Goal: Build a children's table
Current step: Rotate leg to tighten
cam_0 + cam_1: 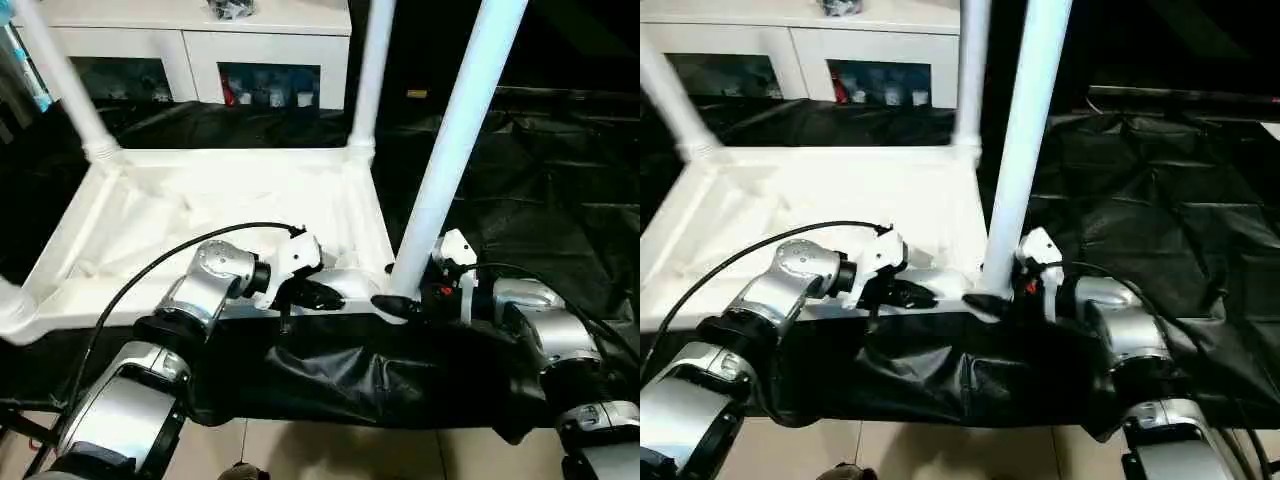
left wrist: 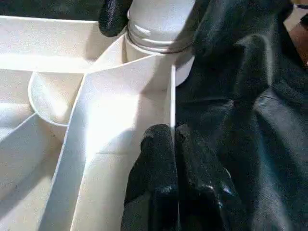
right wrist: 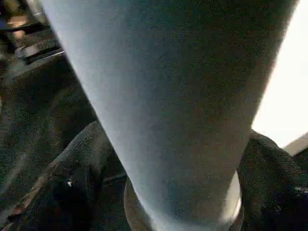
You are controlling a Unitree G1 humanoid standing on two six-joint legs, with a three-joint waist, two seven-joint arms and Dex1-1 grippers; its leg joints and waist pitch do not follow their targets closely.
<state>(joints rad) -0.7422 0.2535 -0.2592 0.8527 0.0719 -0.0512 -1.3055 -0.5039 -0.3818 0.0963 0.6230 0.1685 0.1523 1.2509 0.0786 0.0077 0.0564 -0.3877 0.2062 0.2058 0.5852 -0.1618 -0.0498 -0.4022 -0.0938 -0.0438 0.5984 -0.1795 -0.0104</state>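
The white tabletop (image 1: 200, 200) lies upside down on a black cloth, ribbed underside up. Three white legs stand upright in its corner sockets: far left (image 1: 60, 80), far right (image 1: 372, 70) and near right (image 1: 460, 130). My left gripper (image 1: 325, 295) is shut on the tabletop's thin near rim, pinching that wall (image 2: 172, 101) between its fingers (image 2: 154, 163). My right gripper (image 1: 990, 298) is open, its jaws straddling the base of the near right leg (image 3: 163, 106) just above the socket. The near left corner (image 1: 12, 305) is cut off by the picture's edge.
A white cabinet (image 1: 200, 50) with glass doors stands behind the tabletop. The black cloth (image 1: 520, 180) spreads wide to the right and bunches up at the near edge (image 1: 340, 370). Pale floor (image 1: 330, 450) shows below it. A black cable (image 1: 150, 270) arcs over my left forearm.
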